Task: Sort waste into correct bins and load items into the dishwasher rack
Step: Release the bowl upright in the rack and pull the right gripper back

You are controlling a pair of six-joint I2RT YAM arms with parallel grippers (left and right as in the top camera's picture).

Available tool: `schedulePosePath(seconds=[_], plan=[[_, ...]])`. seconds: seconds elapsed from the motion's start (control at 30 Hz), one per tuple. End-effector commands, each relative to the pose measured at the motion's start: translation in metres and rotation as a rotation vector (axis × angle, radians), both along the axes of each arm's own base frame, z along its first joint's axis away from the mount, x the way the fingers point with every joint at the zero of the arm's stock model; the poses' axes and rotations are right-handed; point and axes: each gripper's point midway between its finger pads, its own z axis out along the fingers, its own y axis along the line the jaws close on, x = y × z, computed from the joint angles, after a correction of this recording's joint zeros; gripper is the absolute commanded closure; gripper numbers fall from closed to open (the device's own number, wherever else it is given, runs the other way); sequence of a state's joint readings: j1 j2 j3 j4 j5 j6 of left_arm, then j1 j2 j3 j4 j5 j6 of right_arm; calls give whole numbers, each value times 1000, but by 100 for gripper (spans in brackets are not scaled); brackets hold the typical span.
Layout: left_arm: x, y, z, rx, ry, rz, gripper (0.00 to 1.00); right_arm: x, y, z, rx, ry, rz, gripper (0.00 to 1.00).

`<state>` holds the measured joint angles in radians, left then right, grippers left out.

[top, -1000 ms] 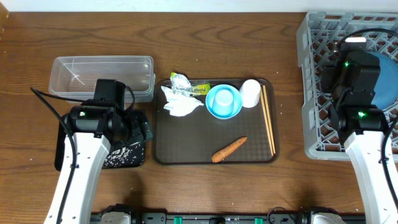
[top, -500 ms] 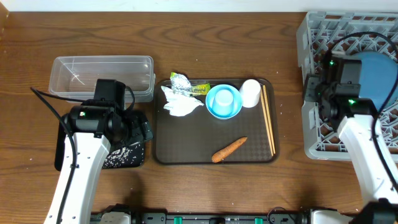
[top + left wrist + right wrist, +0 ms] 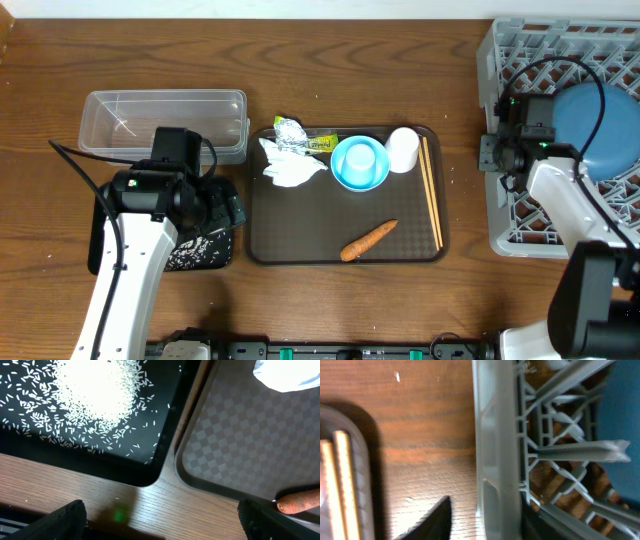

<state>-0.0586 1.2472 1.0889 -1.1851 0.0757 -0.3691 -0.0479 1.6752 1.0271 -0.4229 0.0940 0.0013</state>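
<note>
Crumpled white tissue (image 3: 290,166), green-yellow foil wrapper (image 3: 303,136), orange carrot piece (image 3: 368,240), light-blue bowl (image 3: 360,164), white cup (image 3: 402,149) and wooden chopsticks (image 3: 432,192) lie on the brown serving tray (image 3: 300,230). Loose rice (image 3: 85,395) lies in the black tray (image 3: 205,252). The clear tub (image 3: 165,120) stands behind it. The dark-blue bowl (image 3: 608,125) sits in the grey dishwasher rack (image 3: 500,60). My left gripper (image 3: 228,208) is open and empty (image 3: 160,527) over the gap between the black tray and the brown tray. My right gripper (image 3: 490,152) is closing, its fingers (image 3: 485,527) either side of the rack's left wall (image 3: 495,450).
In the left wrist view the carrot tip (image 3: 300,503) and the tissue edge (image 3: 290,375) show on the brown tray's checkered floor (image 3: 240,435). In the right wrist view the chopsticks (image 3: 335,485) lie at the left and the dark-blue bowl (image 3: 620,425) at the right.
My right arm has moved left, from above the dark-blue bowl to the rack's left wall. The bowl now shows uncovered in the rack. The left arm has not moved.
</note>
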Motion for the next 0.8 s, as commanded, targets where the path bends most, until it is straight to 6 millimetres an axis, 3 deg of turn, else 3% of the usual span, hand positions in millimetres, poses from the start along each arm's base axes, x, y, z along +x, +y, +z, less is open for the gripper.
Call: schedulePosePath(seconds=[0.0,0.17,0.77], plan=[[2,2,5,4,-17,4,0,-1,-2,-8,18,18,-5,85],[2,2,5,4,-17,4,1,0,11,-7,59,14,28,99],[2,2,5,4,-17,4,0,-12,84,-12,54,62,224,99]])
